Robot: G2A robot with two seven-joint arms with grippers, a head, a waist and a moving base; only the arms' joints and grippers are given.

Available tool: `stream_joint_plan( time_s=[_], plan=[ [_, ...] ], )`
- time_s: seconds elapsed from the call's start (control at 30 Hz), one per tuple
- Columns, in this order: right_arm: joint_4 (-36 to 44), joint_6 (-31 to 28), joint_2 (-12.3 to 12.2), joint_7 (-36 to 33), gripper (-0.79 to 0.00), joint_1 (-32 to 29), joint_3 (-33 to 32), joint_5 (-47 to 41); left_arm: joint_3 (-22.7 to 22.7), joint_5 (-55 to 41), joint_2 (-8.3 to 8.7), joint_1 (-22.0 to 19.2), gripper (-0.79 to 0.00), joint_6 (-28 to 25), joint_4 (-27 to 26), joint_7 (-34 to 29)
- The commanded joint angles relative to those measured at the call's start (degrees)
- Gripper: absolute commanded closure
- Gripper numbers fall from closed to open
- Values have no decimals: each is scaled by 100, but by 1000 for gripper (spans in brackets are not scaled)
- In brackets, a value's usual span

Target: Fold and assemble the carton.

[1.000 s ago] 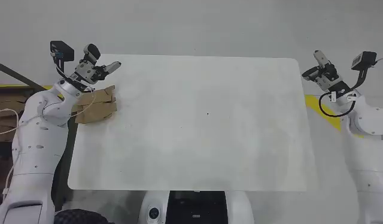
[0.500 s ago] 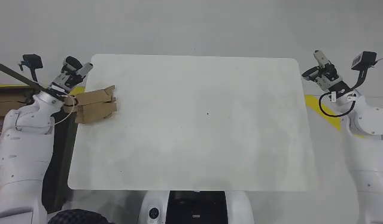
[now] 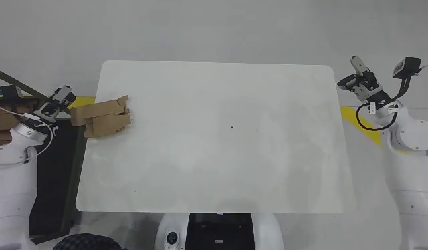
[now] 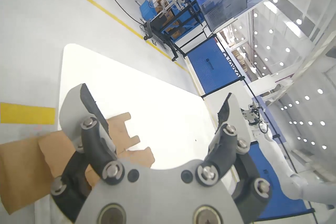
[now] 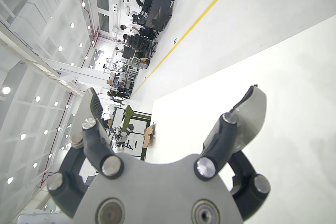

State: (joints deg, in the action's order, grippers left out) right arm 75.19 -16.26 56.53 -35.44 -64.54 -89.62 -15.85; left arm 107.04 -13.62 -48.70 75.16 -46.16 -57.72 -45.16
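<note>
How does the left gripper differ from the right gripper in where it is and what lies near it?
The left gripper is close to the carton, beside the end that overhangs the table edge; the right gripper is off the opposite side, far from the carton. In the wrist views, the left gripper has the carton behind one finger, while the right gripper looks over bare table. Both are open and hold nothing.

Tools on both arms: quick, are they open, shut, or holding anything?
Left tool: open, holding nothing.
Right tool: open, holding nothing.
</note>
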Motion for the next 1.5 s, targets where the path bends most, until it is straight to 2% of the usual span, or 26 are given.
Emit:
stream_joint_plan(
  time_s=[0.0,0.6,0.73,0.93,1.17,1.47],
  plan=[
    [0,0,0,0,-785,0,0,0,2,-15,2,-5,-785,-7,3,-32],
    [0,0,0,0,-785,0,0,0,2,-15,2,-5,-785,-7,3,-32],
    [0,0,0,0,-785,0,0,0,20,-113,-2,104,-785,283,70,57],
    [0,0,0,0,-785,0,0,0,252,-329,41,150,-785,274,609,94],
    [0,0,0,0,-785,0,0,0,438,-235,107,-29,-785,135,1696,337],
    [0,0,0,0,-785,0,0,0,43,753,102,-704,-785,121,2838,969]
  ],
)
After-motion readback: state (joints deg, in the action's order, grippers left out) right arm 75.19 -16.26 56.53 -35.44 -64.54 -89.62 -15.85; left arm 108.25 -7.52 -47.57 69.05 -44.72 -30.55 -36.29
